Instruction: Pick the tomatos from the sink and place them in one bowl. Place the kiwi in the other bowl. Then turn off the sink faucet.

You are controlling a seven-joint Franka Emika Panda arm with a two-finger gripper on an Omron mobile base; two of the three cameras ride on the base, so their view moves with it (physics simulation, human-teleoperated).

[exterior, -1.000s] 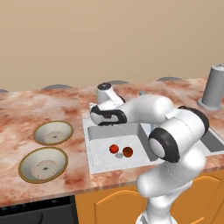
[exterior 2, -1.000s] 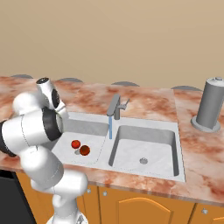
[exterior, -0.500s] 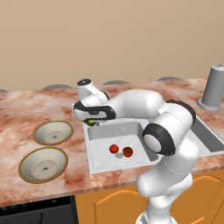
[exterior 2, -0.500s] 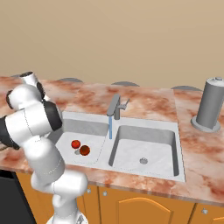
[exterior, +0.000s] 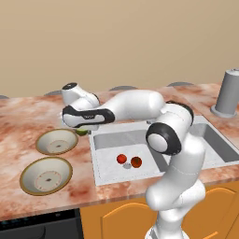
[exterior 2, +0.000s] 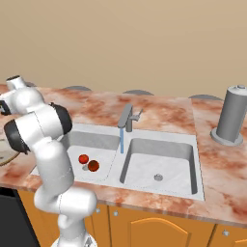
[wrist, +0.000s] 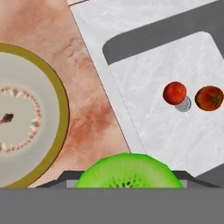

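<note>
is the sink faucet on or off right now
On. A thin blue stream of water runs down from the faucet spout toward the divider between the two sink basins.

light: even, bright, diffuse | shadows: faint, soft | glare: none | focus: sharp throughout | edges: undistorted

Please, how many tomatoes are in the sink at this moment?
2. Both lie on the floor of the left basin of the sink, close together near the drain: one tomato on the bowl side, the other tomato beside it. None seems hidden.
</note>
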